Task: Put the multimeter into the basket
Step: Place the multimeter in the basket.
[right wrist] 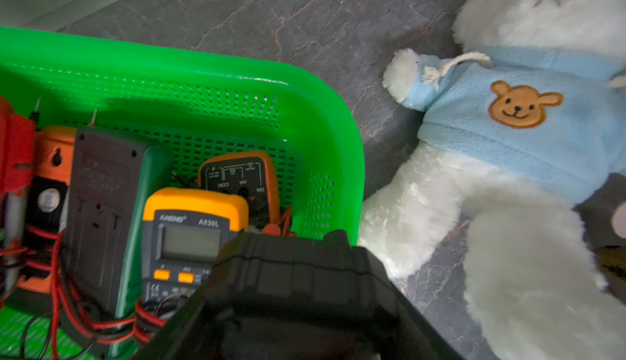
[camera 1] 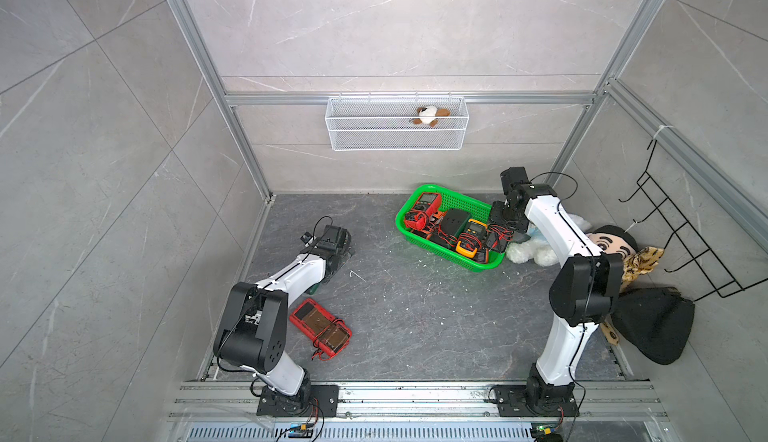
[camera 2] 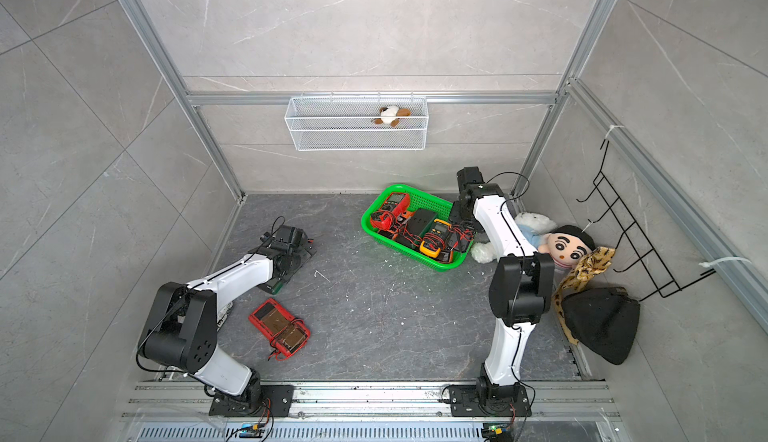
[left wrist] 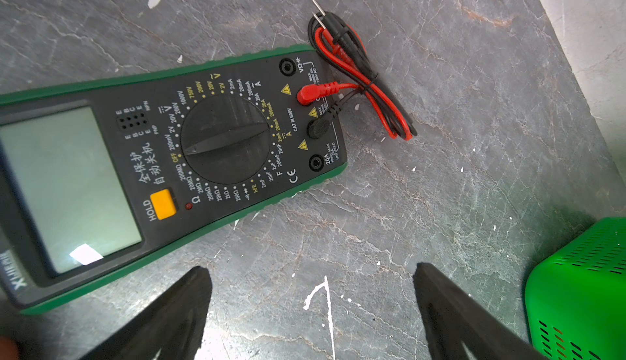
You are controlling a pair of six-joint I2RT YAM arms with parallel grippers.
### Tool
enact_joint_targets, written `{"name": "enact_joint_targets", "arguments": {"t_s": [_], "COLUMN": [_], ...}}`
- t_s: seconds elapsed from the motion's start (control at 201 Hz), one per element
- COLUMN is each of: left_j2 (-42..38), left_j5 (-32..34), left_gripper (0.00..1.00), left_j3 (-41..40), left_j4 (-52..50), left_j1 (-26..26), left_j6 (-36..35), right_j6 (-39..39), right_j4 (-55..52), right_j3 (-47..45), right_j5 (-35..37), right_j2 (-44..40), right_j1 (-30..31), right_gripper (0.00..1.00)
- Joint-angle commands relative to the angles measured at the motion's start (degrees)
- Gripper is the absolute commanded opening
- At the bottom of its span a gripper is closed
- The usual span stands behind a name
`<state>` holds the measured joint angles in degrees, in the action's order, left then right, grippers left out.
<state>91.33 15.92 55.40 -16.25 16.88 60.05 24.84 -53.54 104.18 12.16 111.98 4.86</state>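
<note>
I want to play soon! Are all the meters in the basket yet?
Not yet. Several meters already lie in the basket. The right gripper seems to hold a black meter over its rim. Still left on the table: a green meter by the open left gripper, and a red meter.

We find both top views bright and evenly lit from overhead, sharp, with soft shadows under the arms on the dark surface (camera 1: 415, 315). Wide-angle perspective splays the aluminium frame posts (camera 1: 200, 45) outward. In the left wrist view a white glare patch sits on the display (left wrist: 67, 185) of the green-cased multimeter (left wrist: 220, 138), whose display end blurs toward the picture edge. The fingers (left wrist: 176, 314) of the left hand (left wrist: 311, 270) are dark and unfocused. In the right wrist view the basket (right wrist: 335, 131) is oversaturated, with a shadow across its inner wall. The white plush bear (right wrist: 508, 240) nearly washes out, and a black ribbed casing (right wrist: 298, 290) at the lens is soft.
</note>
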Motion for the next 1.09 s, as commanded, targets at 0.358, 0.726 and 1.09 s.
{"name": "enact_joint_targets", "arguments": {"t_s": [0.358, 0.726, 1.09], "left_j2": [1.53, 1.4, 2.25], "left_j5": [-1.14, -1.14, -1.34], "left_gripper": [0.98, 0.98, 0.98], "left_j3": [0.94, 1.11, 2.3], "left_j4": [1.22, 0.92, 0.75], "left_j1": [0.25, 0.25, 0.25], "left_j6": [-0.2, -0.4, -0.55], "right_j6": [5.39, 6.2, 3.98], "right_j4": [1.09, 1.91, 3.53], "right_j3": [0.74, 0.24, -1.11], "right_j5": [3.0, 1.94, 2.12], "right_j2": [5.88, 10.85, 9.5], "right_j1": [-0.04, -0.05, -0.07], "right_gripper": [0.0, 0.0, 0.74]}}
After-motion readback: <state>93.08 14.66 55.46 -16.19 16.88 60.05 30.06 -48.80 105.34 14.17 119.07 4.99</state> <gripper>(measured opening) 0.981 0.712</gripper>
